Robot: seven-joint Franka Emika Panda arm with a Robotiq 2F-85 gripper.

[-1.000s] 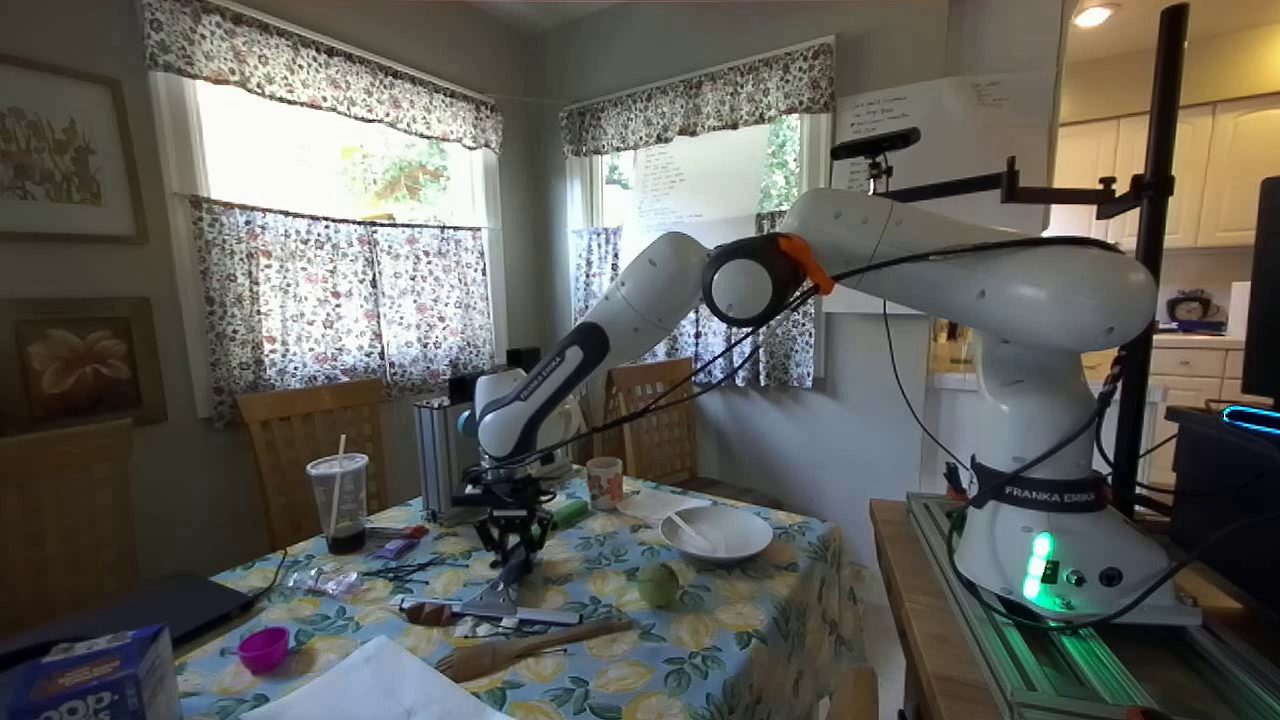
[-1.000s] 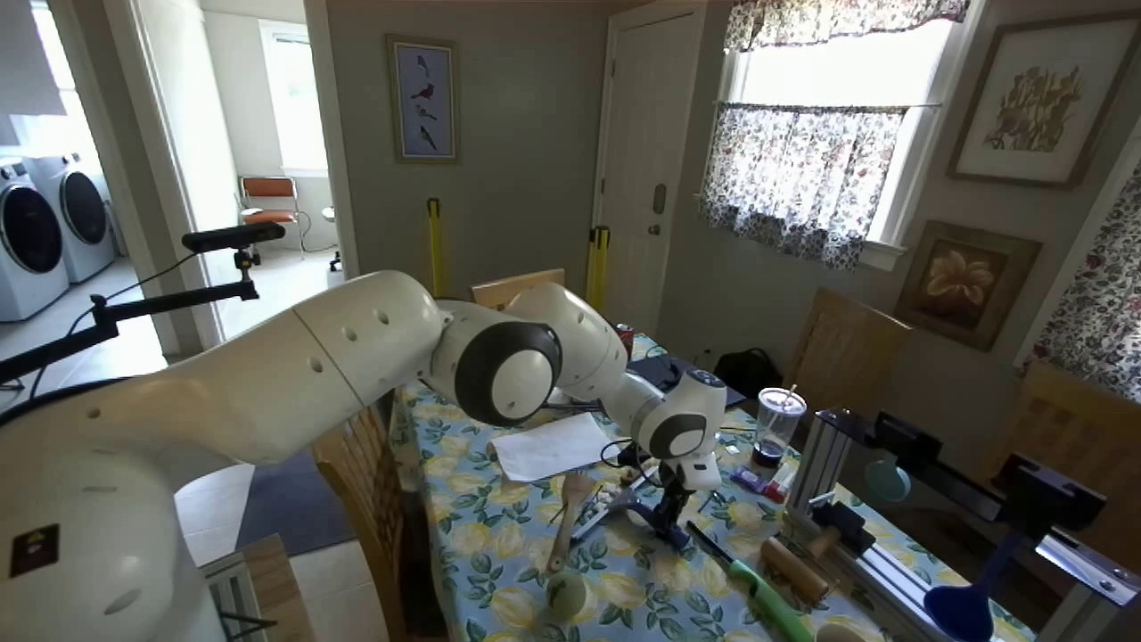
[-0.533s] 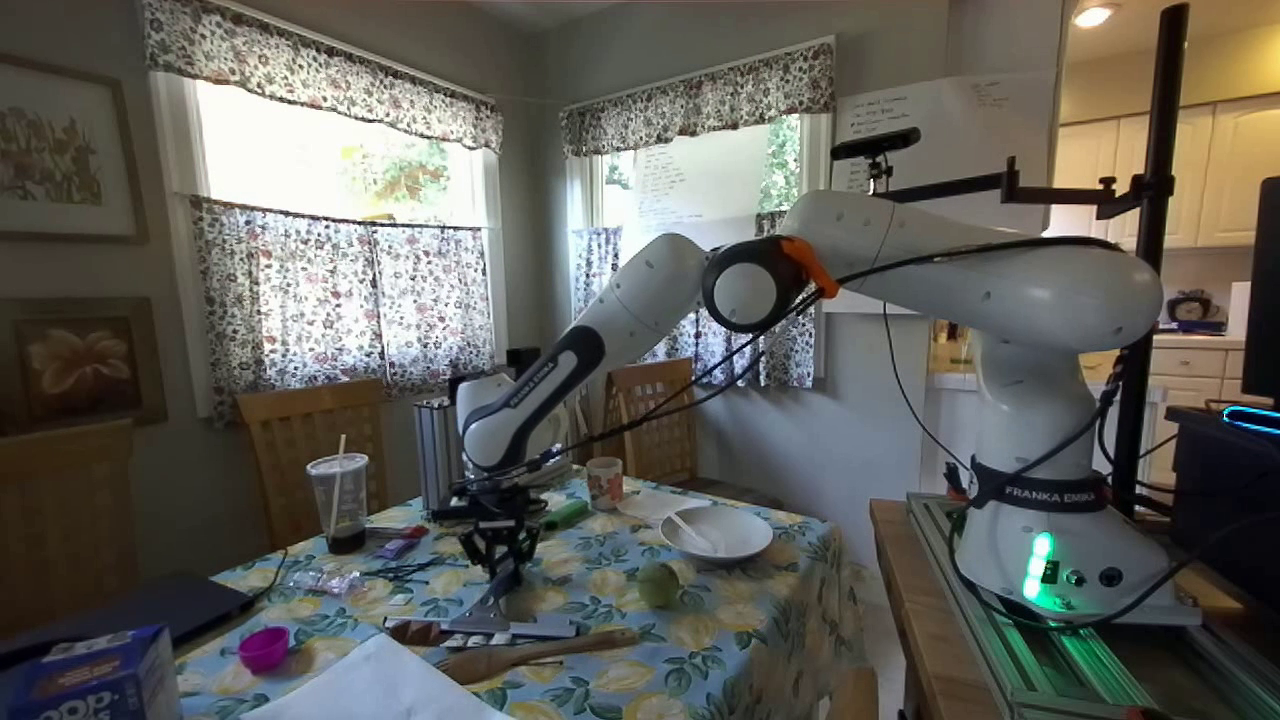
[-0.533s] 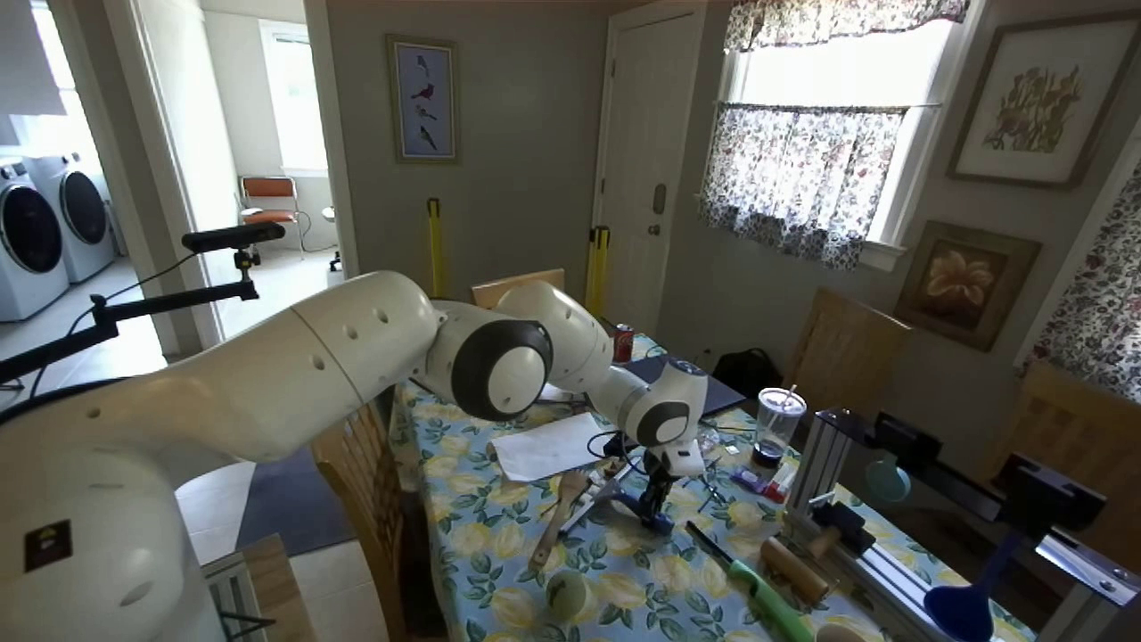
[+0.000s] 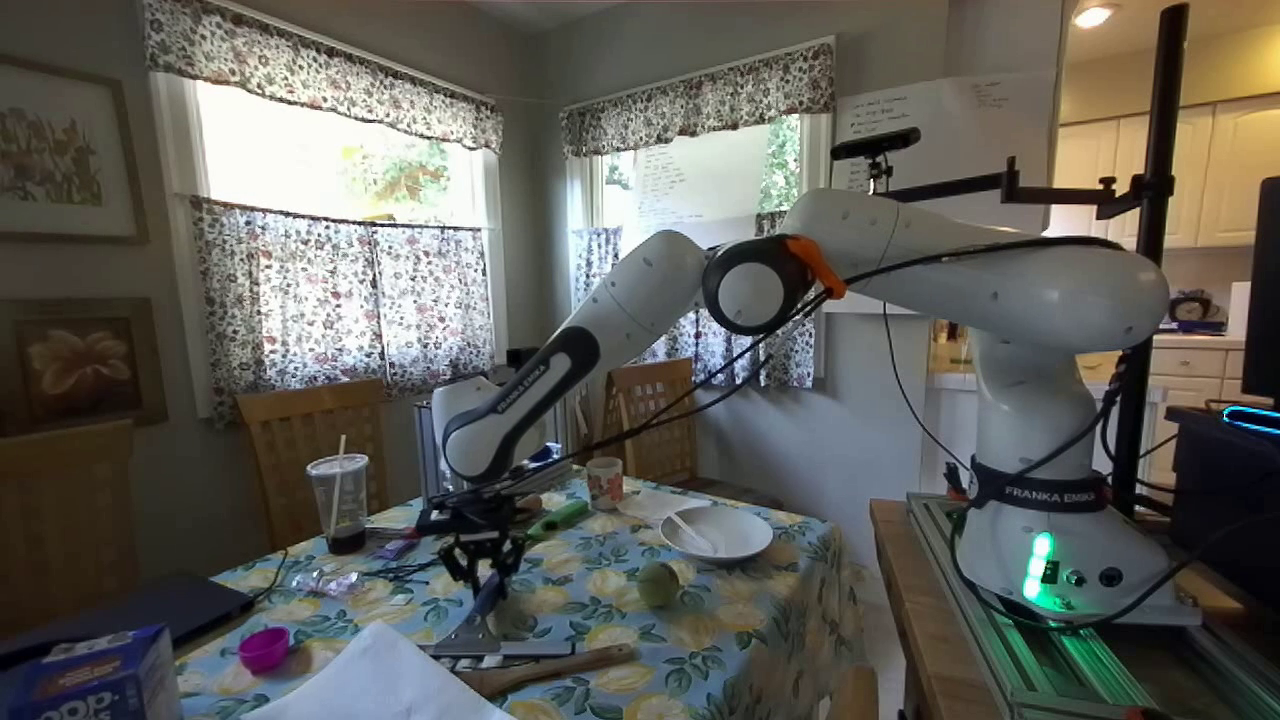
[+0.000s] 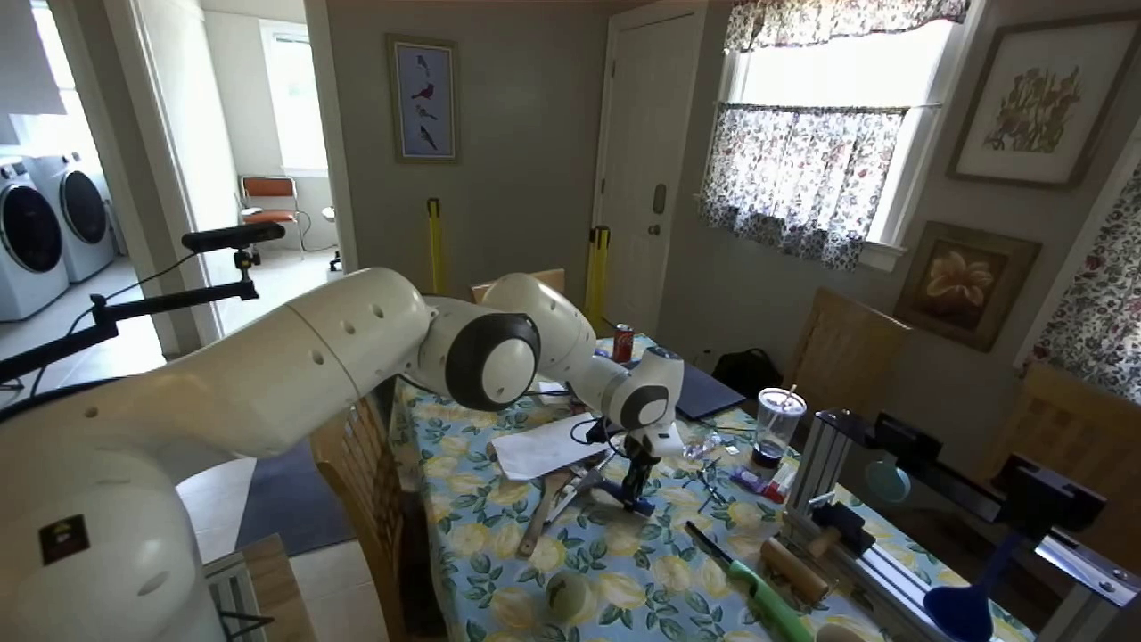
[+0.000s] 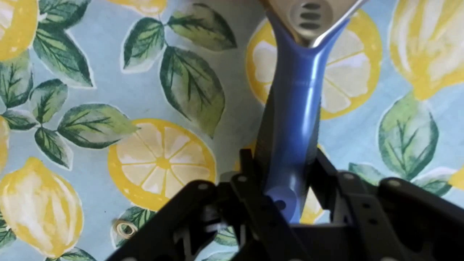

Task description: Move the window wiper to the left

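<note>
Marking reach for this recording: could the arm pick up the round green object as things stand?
Probably not yet: the gripper is closed on the window wiper. Otherwise the round green object looks unobstructed from above.

White robot arm (image 5: 860, 228) outstretched, elbow (image 5: 750, 290) bent, wrist (image 5: 480, 440) low, hand (image 7: 284, 168) pointing down, fingers (image 7: 249, 181) clamped

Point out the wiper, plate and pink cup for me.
Wiper (image 7: 298, 99): wrist view, on its blue handle.
Plate (image 5: 741, 532): in an exterior view, bare inner surface.
Pink cup (image 5: 263, 655): in an exterior view, outer wall.
</note>
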